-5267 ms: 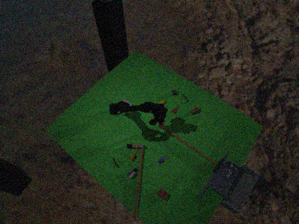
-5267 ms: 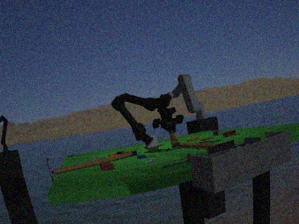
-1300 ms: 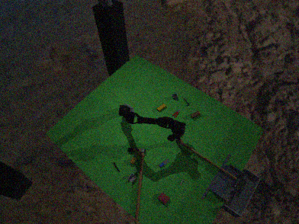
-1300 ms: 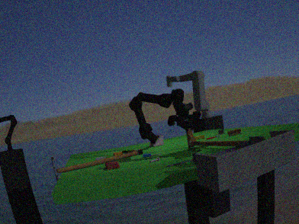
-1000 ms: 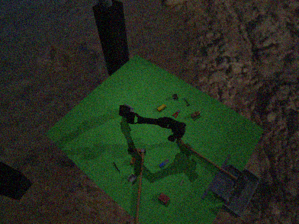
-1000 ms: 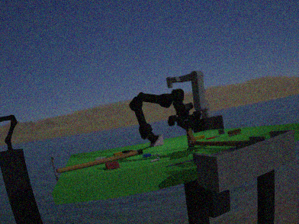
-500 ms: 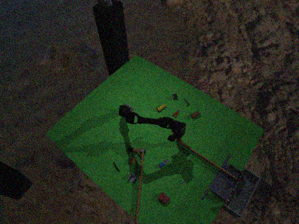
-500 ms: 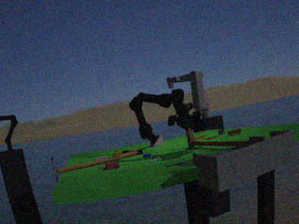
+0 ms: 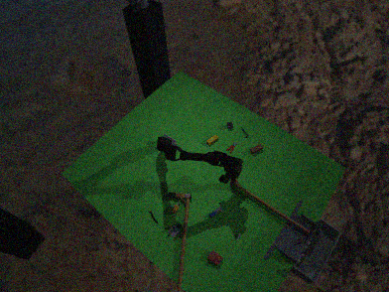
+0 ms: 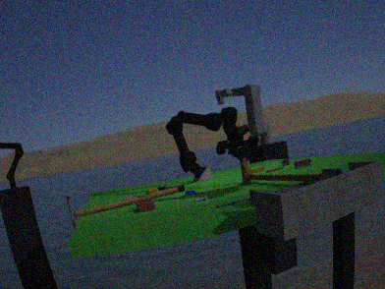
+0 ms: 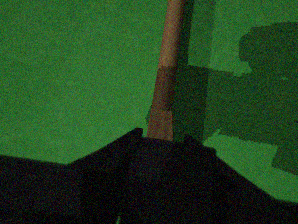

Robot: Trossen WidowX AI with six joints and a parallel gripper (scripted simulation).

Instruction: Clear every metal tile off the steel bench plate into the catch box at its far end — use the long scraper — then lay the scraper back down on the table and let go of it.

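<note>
Claw [image 9: 232,181] [image 10: 245,158] [image 11: 162,138] is closed on the scraper [image 9: 270,209] [image 10: 285,177] [image 11: 170,42], whose long axis runs outward from it towards the grey metalwork [image 9: 290,243] [image 10: 329,197].

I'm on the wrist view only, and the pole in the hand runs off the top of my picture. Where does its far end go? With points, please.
Observer: From above, the pole [image 9: 270,209] [image 10: 290,177] [image 11: 171,30] runs from the hand [image 9: 232,179] [image 10: 245,158] [image 11: 162,138] out over the grey metal structure [image 9: 323,243] [image 10: 324,199].
Operator: Any other long-handled thing around?
Observer: Yes, a second pole [image 9: 184,243] [image 10: 128,202] lies on the green tabletop [image 9: 124,144] [image 10: 147,231] [image 11: 75,75], apart from yours.
</note>
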